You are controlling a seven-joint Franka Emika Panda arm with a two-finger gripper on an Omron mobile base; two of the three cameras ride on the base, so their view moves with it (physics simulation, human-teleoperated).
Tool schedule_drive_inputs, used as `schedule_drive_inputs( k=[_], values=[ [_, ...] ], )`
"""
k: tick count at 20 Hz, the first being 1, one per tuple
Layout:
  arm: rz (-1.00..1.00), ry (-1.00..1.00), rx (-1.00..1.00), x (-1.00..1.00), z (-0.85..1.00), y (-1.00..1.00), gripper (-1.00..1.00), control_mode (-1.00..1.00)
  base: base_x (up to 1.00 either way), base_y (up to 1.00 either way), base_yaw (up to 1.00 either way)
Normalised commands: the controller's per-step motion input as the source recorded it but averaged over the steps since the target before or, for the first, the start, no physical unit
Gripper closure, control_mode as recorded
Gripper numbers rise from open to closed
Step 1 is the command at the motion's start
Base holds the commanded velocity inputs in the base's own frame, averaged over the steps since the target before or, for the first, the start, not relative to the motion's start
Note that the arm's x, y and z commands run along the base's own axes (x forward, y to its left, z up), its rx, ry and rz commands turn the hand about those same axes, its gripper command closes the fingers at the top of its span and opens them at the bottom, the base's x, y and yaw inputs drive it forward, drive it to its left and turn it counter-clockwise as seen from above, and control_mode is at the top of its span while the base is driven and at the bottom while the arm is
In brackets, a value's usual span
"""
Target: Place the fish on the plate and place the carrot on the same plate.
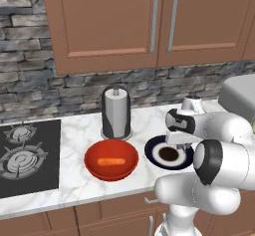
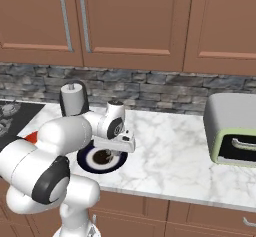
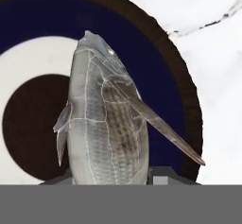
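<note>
Your fingers (image 3: 111,180) are clamped on the fish (image 3: 106,124) above the plate (image 1: 152,148); the carrot (image 1: 110,162) lies in the red bowl (image 1: 94,169).

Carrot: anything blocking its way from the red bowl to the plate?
Nothing visible. The carrot lies in the red bowl, right beside the plate on the counter. The gripper, shut on the fish, hangs over the plate.

So the carrot (image 1: 110,161) sits in the bowl (image 1: 92,163), lower middle of the left base view — plate (image 1: 153,146) just right of it on the counter (image 1: 74,180). Paper towel roll (image 1: 116,111) stands behind the bowl, stove (image 1: 25,155) at far left. Fish (image 3: 104,124) over the plate.
</note>
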Motion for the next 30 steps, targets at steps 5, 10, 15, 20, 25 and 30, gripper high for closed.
schedule_drive_inputs(
  k=[5, 10, 15, 20, 25, 30],
  values=[
    [0.0, 0.0, 0.0, 0.0, 0.0, 0.0, -1.0, -1.0, 0.0, 0.0, 0.0],
    [0.0, 0.0, 0.0, 0.0, 0.0, 0.0, -1.0, -1.0, 0.0, 0.0, 0.0],
    [0.04, -0.03, 0.0, -0.03, 0.3, 0.0, -1.0, -1.0, 0.0, 0.0, 0.0],
    [0.14, 0.0, 0.0, -0.3, 0.49, 0.25, -1.0, -1.0, 0.0, 0.0, 0.0],
    [0.27, 0.0, 0.0, -0.24, 0.44, 0.63, -1.0, -1.0, 0.0, 0.0, 0.0],
    [0.34, 0.0, 0.0, -0.11, 0.43, 0.57, -1.0, -1.0, 0.0, 0.0, 0.0]
  ],
)
